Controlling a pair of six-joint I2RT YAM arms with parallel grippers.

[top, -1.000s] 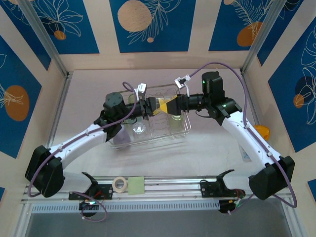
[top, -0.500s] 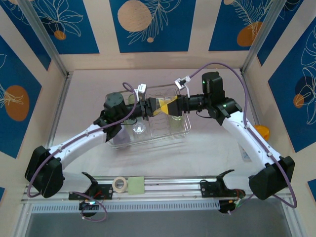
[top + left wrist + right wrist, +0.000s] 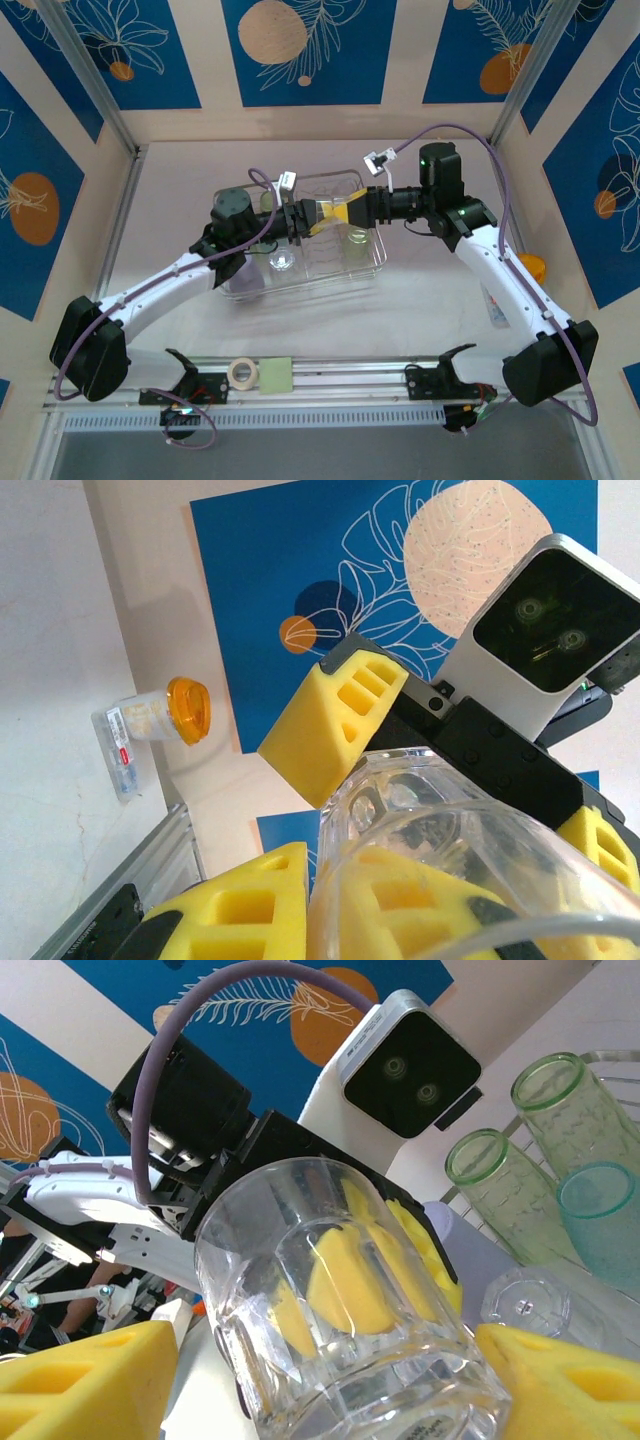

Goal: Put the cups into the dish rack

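While green cups (image 3: 497, 1192) stand beside | left jaws grip clear cup (image 3: 340, 1310) | right jaws spread

The clear cup (image 3: 340, 1290) is glossy, transparent plastic. The right pincer (image 3: 328, 1335) has matt yellow fingers (image 3: 80, 1380), plastic or foam. The dish rack (image 3: 330, 270) is shiny wire metal.

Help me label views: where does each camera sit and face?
Top external: above and behind, looking down at the dish rack; left arm and right arm show.
Left wrist: faces the right gripper across the clear cup; own fingers low.
Right wrist: faces the left gripper; own fingers low.
Wrist views share the clear cup.
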